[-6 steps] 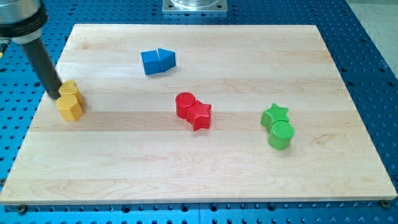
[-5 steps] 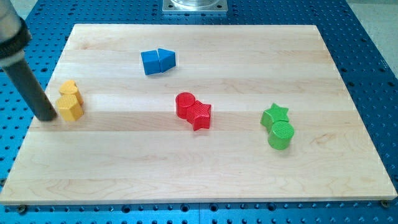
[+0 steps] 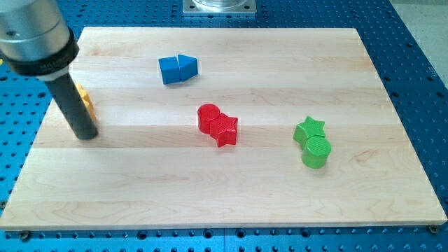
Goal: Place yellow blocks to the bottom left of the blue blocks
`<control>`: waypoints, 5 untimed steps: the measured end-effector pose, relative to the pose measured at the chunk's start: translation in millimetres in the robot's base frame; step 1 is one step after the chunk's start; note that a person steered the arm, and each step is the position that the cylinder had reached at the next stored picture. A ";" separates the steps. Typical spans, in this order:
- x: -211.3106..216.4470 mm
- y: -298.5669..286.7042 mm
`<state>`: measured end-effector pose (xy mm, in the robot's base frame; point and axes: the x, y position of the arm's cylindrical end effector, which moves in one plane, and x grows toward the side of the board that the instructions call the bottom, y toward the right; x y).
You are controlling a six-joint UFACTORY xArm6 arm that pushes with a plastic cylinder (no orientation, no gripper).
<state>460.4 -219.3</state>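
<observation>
My tip point(image 3: 87, 135) rests on the desk point(image 3: 231, 189) near its left edge. This end effector is a plain rod: nothing to open or close, and it holds nothing. The yellow blocks point(image 3: 85, 103) lie just beyond the tip, on its far side, and the rod hides most of them; only a sliver shows at its right edge, so their shapes and whether the tip touches them cannot be told. The blue blocks point(image 3: 178, 68) sit well apart, farther back and to the right. The yellows thus already lie left of and nearer than the blues; in my judgement, any further push would run from the tip toward the far right.
</observation>
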 end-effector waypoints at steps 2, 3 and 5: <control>-25.4 13.2; -13.5 -19.4; -138.9 13.7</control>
